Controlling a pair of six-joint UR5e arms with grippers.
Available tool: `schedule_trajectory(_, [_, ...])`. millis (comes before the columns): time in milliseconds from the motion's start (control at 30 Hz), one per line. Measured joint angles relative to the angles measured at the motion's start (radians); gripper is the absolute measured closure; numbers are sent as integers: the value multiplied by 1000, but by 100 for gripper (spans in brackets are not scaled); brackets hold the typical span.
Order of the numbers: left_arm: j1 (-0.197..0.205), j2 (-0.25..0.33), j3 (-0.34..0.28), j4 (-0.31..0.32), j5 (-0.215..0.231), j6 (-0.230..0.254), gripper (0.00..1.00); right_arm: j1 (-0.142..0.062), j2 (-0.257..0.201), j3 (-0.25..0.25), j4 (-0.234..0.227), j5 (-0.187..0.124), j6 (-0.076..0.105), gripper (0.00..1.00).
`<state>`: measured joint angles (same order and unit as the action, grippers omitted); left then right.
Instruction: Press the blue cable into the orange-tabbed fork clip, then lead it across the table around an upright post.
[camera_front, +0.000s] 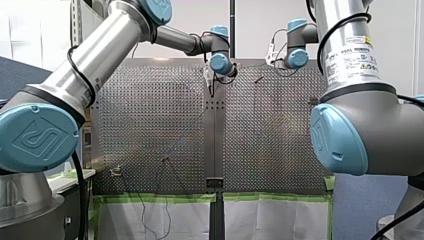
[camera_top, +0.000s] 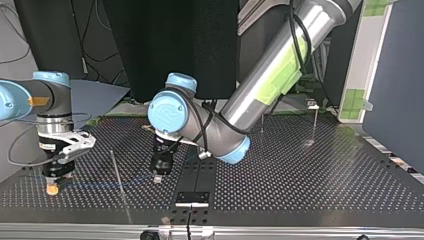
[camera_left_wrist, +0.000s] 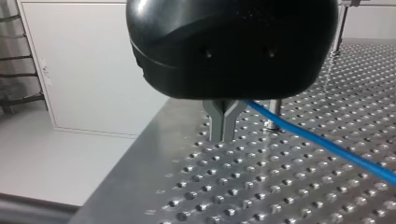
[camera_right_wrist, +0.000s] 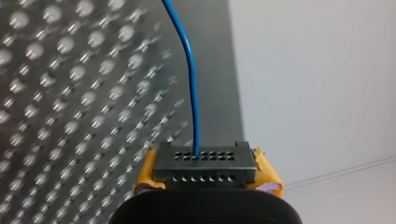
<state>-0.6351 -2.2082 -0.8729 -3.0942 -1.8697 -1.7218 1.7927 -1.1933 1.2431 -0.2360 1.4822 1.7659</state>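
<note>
Bright, even light fills the room, coming from overhead to judge by the highlights. In the front view the pale back wall glows and gleams run down the silver tube of my left arm (camera_front: 107, 47). The perforated table (camera_front: 160, 125) looks flat grey. In the top view the backdrop is dark, the plate shines palely at the view's right, and shadow pools under my left arm. In the left wrist view my left gripper (camera_left_wrist: 223, 137) looms glossy, and the blue cable (camera_left_wrist: 327, 147) blurs toward the camera. In the right wrist view the table's holes melt into blobs, while the connector (camera_right_wrist: 205, 161) is crisp.
</note>
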Motion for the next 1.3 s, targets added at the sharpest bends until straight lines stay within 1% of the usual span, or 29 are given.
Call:
schedule_trajectory(167, [0, -16, 0, 2, 7, -1, 100, -15, 6, 14, 0, -3, 2, 100])
schedule_trajectory(433, [-1, -53, 0, 5, 18, -5, 100, -31, 19, 15, -1, -5, 3, 100])
schedule_trajectory(567, [0, -65, 0, 8, 20, -7, 100, -37, 44, 16, -1, -7, 3, 100])
schedule_trajectory(733, [2, -70, 0, 15, 20, -17, 100, -39, 75, 16, -1, -7, 3, 100])
schedule_trajectory(867, [5, -71, -5, 31, 19, -25, 100, -42, 103, 19, -1, -8, 3, 100])
schedule_trajectory(967, [7, -71, -17, 49, 19, -28, 100, -44, 115, 33, -6, -7, 3, 100])
schedule_trajectory(1133, [16, -71, -56, 89, 20, -47, 100, -46, 130, 59, -10, -7, 2, 100])
schedule_trajectory(1167, [17, -71, -63, 96, 20, -50, 93, -45, 135, 65, -11, -7, 2, 100])
schedule_trajectory(1200, [19, -71, -74, 106, 20, -54, 93, -44, 139, 69, -11, -6, 1, 100])
schedule_trajectory(1267, [21, -71, -90, 123, 19, -58, 79, -43, 146, 78, -14, -6, 0, 100])
schedule_trajectory(1300, [22, -71, -100, 133, 18, -60, 79, -42, 148, 82, -17, -6, -1, 100])
